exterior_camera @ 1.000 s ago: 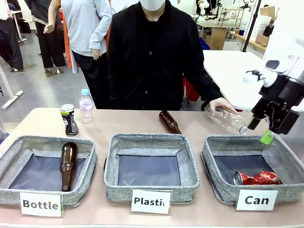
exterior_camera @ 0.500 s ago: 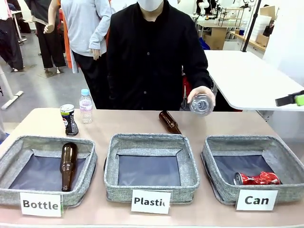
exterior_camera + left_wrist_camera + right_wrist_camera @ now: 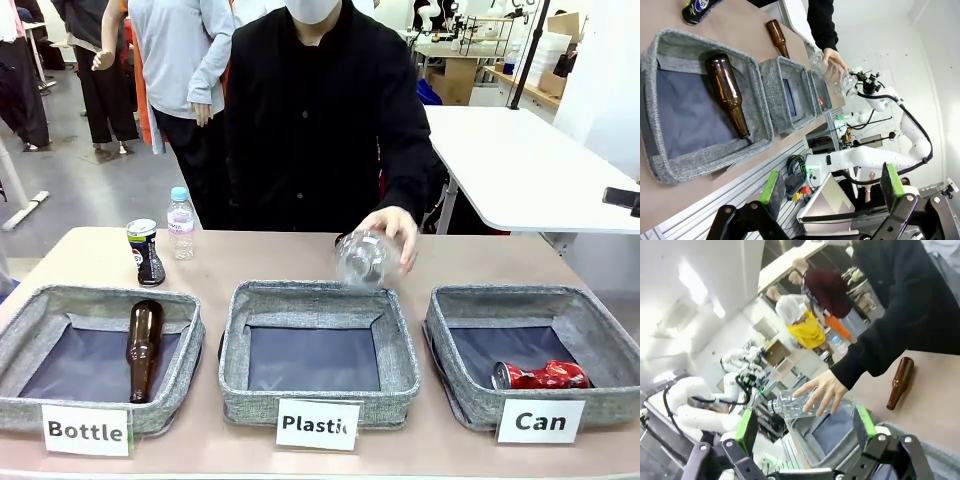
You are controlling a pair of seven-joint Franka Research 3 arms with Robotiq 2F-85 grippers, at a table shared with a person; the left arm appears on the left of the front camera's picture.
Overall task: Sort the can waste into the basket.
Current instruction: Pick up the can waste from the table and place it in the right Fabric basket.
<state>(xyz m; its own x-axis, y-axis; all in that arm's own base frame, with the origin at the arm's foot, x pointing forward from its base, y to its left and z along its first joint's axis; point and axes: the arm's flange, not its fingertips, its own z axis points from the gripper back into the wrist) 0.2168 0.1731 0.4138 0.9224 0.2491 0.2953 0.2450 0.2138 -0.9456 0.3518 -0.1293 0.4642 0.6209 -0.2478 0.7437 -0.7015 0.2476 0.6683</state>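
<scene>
Now that the right gripper [image 3: 805,422] has pulled clear (jaws wide, empty, like the left gripper [image 3: 831,179]), the person's hand [image 3: 395,228] grips a clear bottle [image 3: 362,258] above the Plastic basket [image 3: 315,292]. Red can [image 3: 540,376] sits in the Can basket [image 3: 455,310]; black can [image 3: 146,252] remains, far left.

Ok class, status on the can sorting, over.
Left gripper, right gripper open, empty. Red can in Can basket; black can upright behind Bottle basket. Person's hand holds plastic bottle by Plastic basket.
</scene>
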